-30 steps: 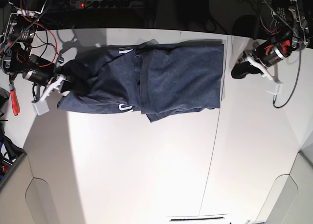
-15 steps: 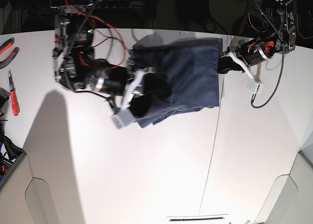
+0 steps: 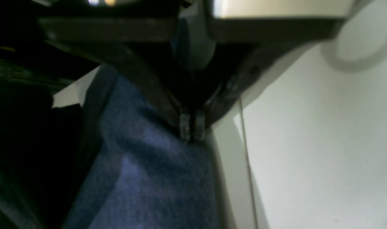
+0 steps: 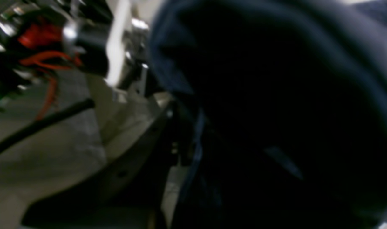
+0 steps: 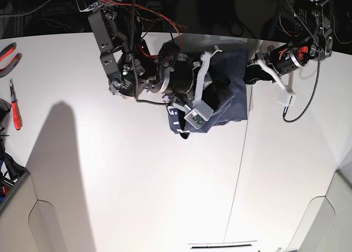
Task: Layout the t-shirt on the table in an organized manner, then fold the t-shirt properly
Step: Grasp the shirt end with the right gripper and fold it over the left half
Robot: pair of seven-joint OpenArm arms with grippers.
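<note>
Left gripper (image 3: 189, 128) pinching t-shirt (image 3: 155, 178) edge on table (image 3: 308, 143); right gripper (image 5: 215, 78) buried in cloth, grip unreadable

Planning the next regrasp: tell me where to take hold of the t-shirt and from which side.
Take the t-shirt at its bare near hem corner, coming from the open table side. That corner lies uncovered, while the right tool and left tool crowd the rest of the cloth.
</note>
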